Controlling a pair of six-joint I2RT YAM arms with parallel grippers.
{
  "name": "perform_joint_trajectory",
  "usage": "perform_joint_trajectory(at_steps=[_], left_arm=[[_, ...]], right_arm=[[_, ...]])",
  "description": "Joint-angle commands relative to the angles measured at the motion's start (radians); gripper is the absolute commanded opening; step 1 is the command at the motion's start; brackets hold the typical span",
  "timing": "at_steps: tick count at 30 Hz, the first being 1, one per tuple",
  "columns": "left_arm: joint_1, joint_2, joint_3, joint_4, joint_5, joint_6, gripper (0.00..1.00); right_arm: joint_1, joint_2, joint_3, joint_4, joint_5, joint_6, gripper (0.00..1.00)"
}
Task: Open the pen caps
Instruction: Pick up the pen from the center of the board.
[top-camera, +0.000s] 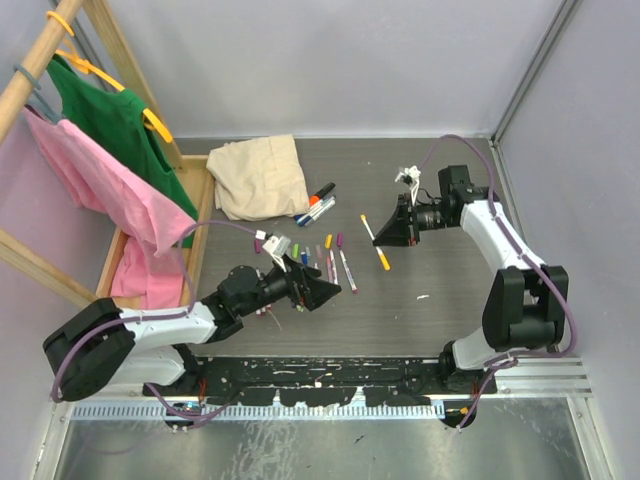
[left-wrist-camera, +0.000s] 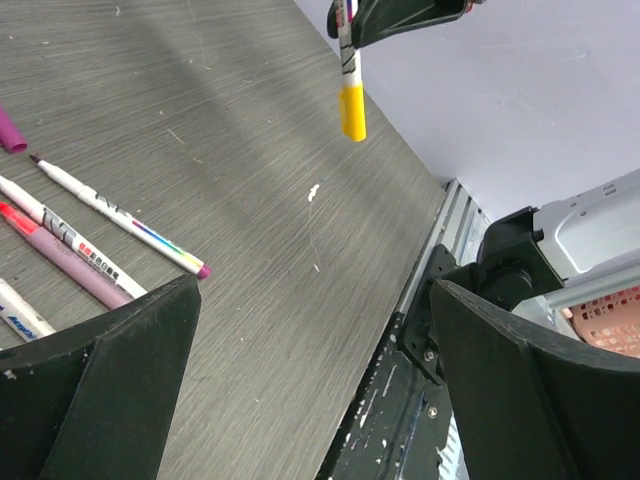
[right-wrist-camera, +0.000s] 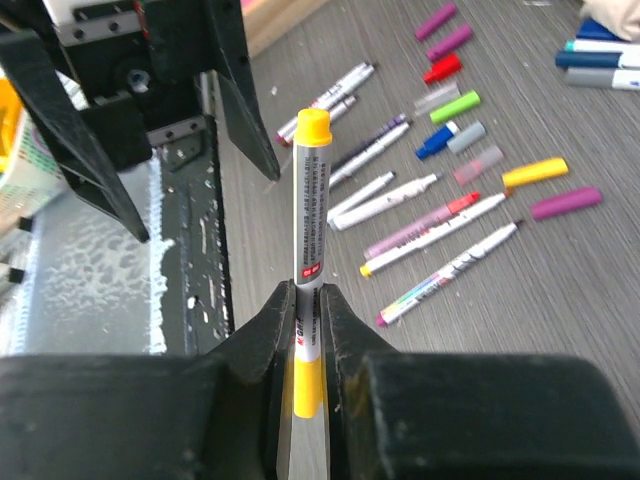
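Nothing here reads cleanly from where I stand. The yellow pen (right-wrist-camera: 310, 200) has lines of small dark print down its white barrel with a red block (right-wrist-camera: 308, 270) below them, but the letters are too fine to make out. The pens (right-wrist-camera: 420, 226) lying right of the yellow pen bear similar print, and one has a rainbow stripe (left-wrist-camera: 160, 241), none of it legible.

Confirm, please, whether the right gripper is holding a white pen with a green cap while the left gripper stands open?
Not quite: the right wrist view shows the cap is yellow, not green. The right gripper does hold the white pen, and the left gripper stands open.
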Motion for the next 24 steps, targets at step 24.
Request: perform_joint_trajectory(at_steps=[24], left_arm=[[-0.014, 0.205, 0.045, 0.341, -0.026, -0.179, 0.99]], right_arm=[[-0.005, -0.328, -0.545, 1.594, 0.064, 1.500, 0.01]])
